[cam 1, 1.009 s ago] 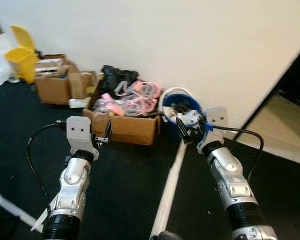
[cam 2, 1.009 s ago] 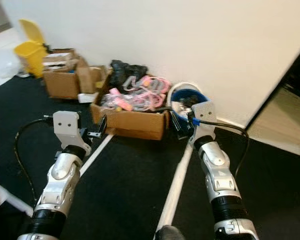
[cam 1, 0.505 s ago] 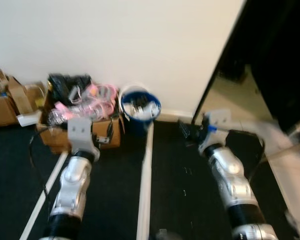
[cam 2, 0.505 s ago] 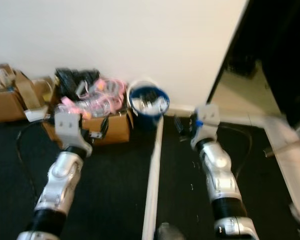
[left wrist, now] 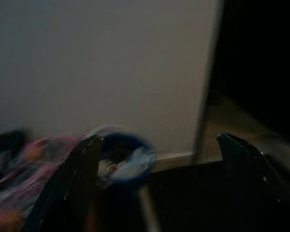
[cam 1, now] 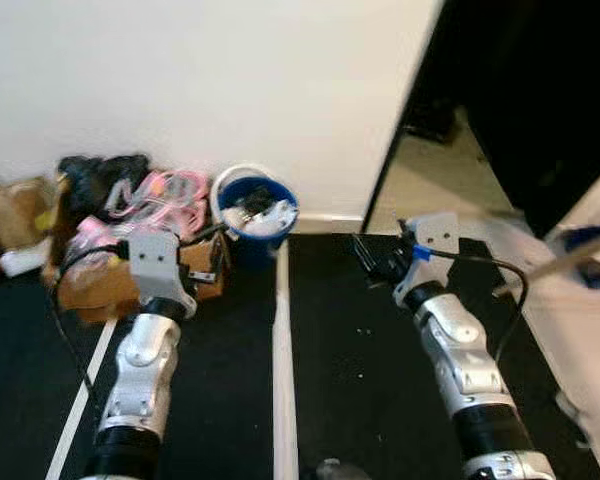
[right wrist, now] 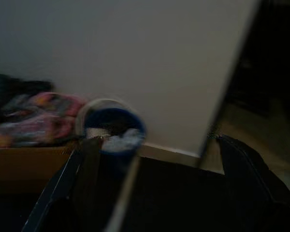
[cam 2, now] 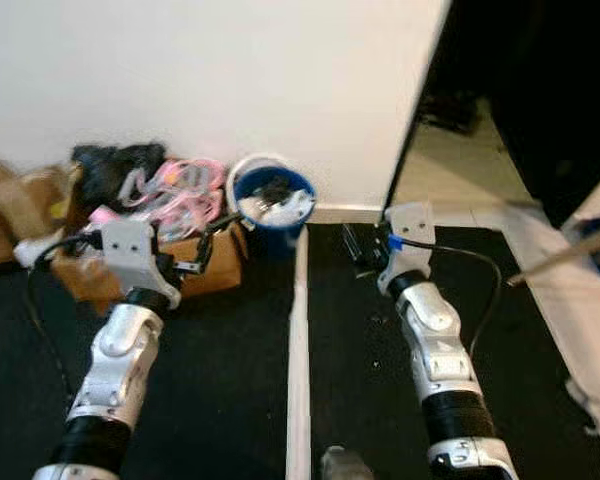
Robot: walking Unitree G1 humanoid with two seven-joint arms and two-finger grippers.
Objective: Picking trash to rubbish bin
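A: In the left eye view, what could go wrong?

B: I think the turning robot may lose sight of the blue rubbish bin, which stands against the wall beside the cardboard box. Both arms are raised forward.

A: And the right eye view?

B: The right gripper hangs over dark floor, well apart from the bin.

A: The wrist views?

B: Blurred. The left gripper has fingers spread and holds nothing; the right one's fingers are spread too.
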